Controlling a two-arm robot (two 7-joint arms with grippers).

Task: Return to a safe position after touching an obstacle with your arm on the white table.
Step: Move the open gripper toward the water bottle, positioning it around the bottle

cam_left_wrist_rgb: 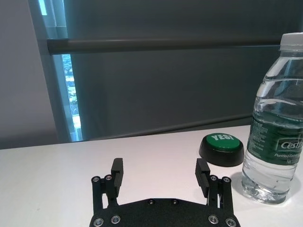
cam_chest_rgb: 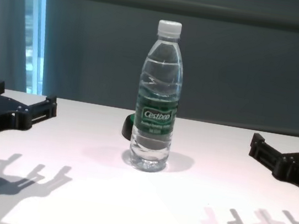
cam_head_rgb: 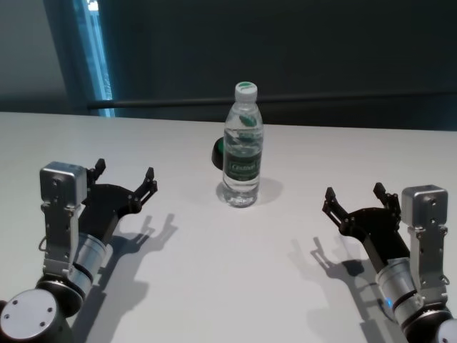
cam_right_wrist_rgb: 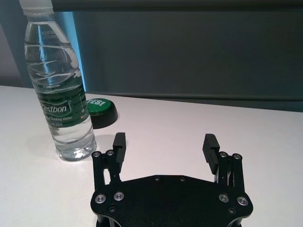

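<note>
Item one: the obstacle (cam_head_rgb: pixel 242 146), a tall clear water bottle with a white screw cap, is being displayed upright near the middle of the white table (cam_head_rgb: pixel 214 286). A dark green label is being worn around its waist; "Cestbon" is being read there in white lettering from the chest view, and "Purified Drinking Water" in smaller print from the wrist views. Water is being held to just below the shoulder.

Item two: a low round button (cam_left_wrist_rgb: pixel 221 149), black at the base and green on top, is being shown just behind the bottle on its left side, partly hidden by it in the head view. "YES!" is being read on its green face.

Item three: the left gripper (cam_head_rgb: pixel 125 175) is being held low over the near left of the table, well apart from the bottle. Its fingers (cam_left_wrist_rgb: pixel 117 171) are being kept spread wide, with nothing between them and nothing being touched.

Item four: the right gripper (cam_head_rgb: pixel 355 194) is being held over the near right of the table, likewise well apart from the bottle. Its fingers (cam_right_wrist_rgb: pixel 210 147) are also being kept wide apart, with nothing grasped.

Shadows of both grippers are being cast onto the tabletop beneath them.
</note>
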